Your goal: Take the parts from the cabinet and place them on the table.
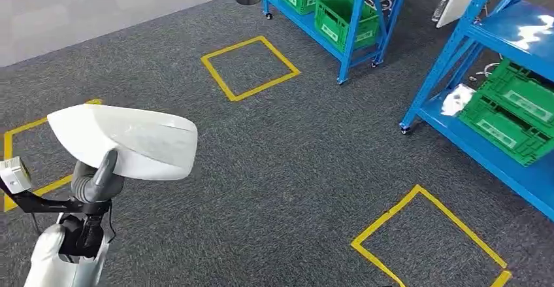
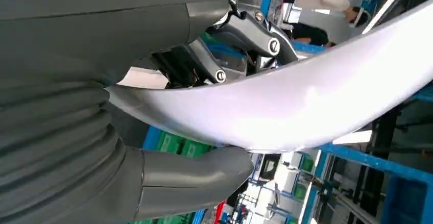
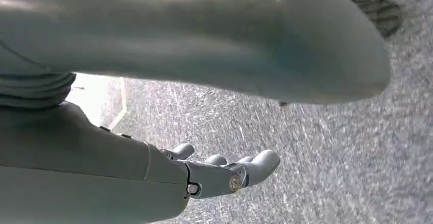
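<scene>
One white curved part (image 1: pixel 127 140) sits in the left hand (image 1: pixel 98 179), thumb under it and fingers (image 2: pixel 245 35) over its edge, carried above the grey carpet (image 1: pixel 274 163). Hanging over the carpet, the right hand (image 3: pixel 224 173) holds nothing, fingers loosely extended. Yellow tape squares (image 1: pixel 250 67) mark the floor beside blue shelves (image 1: pixel 483 84) with green crates (image 1: pixel 516 110).

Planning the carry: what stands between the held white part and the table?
No table is visible. The left robot hand grips the white part; ahead lie carpet with yellow squares and blue racks.
</scene>
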Tool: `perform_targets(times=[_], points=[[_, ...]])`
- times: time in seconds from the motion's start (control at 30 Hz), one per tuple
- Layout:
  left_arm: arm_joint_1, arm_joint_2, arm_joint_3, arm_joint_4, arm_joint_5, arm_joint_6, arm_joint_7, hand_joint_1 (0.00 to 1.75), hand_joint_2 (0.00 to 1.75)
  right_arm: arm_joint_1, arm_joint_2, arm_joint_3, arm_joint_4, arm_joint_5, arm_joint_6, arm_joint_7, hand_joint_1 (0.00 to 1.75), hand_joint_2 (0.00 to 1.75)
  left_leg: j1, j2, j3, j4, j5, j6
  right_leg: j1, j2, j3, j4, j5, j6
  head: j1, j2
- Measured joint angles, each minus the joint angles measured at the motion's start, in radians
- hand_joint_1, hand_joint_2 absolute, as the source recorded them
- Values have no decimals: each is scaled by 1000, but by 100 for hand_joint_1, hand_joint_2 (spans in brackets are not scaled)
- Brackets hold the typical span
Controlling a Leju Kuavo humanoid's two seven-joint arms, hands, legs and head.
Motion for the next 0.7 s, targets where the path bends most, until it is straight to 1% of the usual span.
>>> perform_targets(times=[0.03,0.07,0.1,0.13,0.17,0.2,0.23,0.27,0.3,0.33,0.37,0.4,0.43,0.47,0.5,0.53,0.57,0.6,0.63,0.67,0.7], points=[[-7,-1,0,0,3,0,-1,175,175,-2,1,0,0,0,3,0,0,0,1,-11,2,-6,3,4,-1,59,-10,28,-17,4,0,0],[-16,-1,0,2,3,0,3,175,175,-2,3,0,0,0,2,1,0,0,2,-22,0,-6,5,8,-2,99,-44,93,-50,5,3,0],[-18,-4,0,3,3,0,5,175,175,-1,3,0,0,0,1,2,0,0,2,-36,-1,-6,5,10,-3,117,-85,173,-84,7,3,0],[-17,-8,0,6,3,0,5,175,175,3,3,0,0,0,0,3,0,0,2,-51,-2,-5,5,10,-3,123,-126,248,-109,8,3,0],[-16,-8,0,10,3,0,5,175,175,5,3,0,0,0,1,1,0,0,2,-66,-4,-2,4,10,-3,124,-155,292,-113,9,4,0],[-16,-8,0,13,2,0,6,175,175,6,3,0,0,1,1,-2,0,0,3,-81,-5,1,4,10,-4,125,-158,283,-91,9,5,0],[-16,-8,0,16,3,0,6,175,175,6,4,0,0,2,3,-5,0,0,5,-94,-5,4,3,8,-6,126,-140,234,-53,8,5,0],[-17,-8,0,17,2,1,6,175,175,5,4,0,0,2,4,-7,0,0,7,-109,-5,8,2,5,-8,132,-102,149,-4,9,5,0],[-18,-8,0,17,2,2,6,175,175,4,4,0,0,3,4,-9,0,0,10,-121,-7,15,-1,-1,-12,152,-57,56,40,11,5,0],[-21,-8,0,17,2,2,5,175,175,2,5,0,0,3,4,-9,0,0,10,-130,-12,20,-3,-8,-16,198,-41,18,27,14,5,0],[-25,-6,0,18,2,5,6,175,175,2,6,0,0,3,5,-7,0,0,7,-144,-19,28,-6,-15,-14,189,-40,9,33,4,5,0],[-27,-6,0,17,2,6,6,175,175,1,8,0,0,3,5,-1,0,0,9,-150,-21,23,-2,-21,-10,177,-42,10,34,-1,5,0],[-28,-5,0,17,2,6,6,175,175,0,8,0,0,2,5,3,0,0,10,-160,-21,18,1,-27,-7,169,-41,11,33,-7,5,0],[-28,-4,0,17,2,7,7,175,175,-2,10,0,0,2,4,4,0,0,11,-170,-24,14,4,-35,-6,158,-35,9,36,-16,6,0],[-28,1,0,17,2,10,8,175,175,-5,16,0,0,2,4,6,0,0,12,-172,-30,18,3,-39,-13,146,-33,0,42,-26,5,0],[-30,2,0,18,2,10,9,175,175,-6,16,0,0,2,3,6,0,0,6,-115,-38,42,-14,-42,-11,139,-31,-1,44,-31,3,0],[-37,2,0,19,-1,11,11,175,175,-4,18,0,0,3,3,8,0,0,7,-77,-66,99,-48,-46,-9,130,-31,-2,44,-36,-2,0],[-40,0,0,21,-1,11,12,175,175,-3,19,0,0,3,3,13,0,0,8,-55,-102,175,-86,-50,-6,118,-32,-2,43,-38,-2,0],[-40,-1,-2,24,-2,12,14,175,175,0,20,0,0,5,3,14,0,0,10,-45,-140,253,-119,-52,-4,106,-32,-2,41,-40,-2,0],[-39,-1,-3,28,-4,13,16,175,175,1,20,0,0,6,3,14,0,0,12,-41,-171,317,-137,-53,-2,93,-32,-1,40,-42,-2,0],[-39,0,-3,35,-4,15,17,175,175,2,20,0,0,11,3,15,0,0,13,-40,-176,328,-128,-51,-1,81,-31,-1,39,-43,-2,0]])
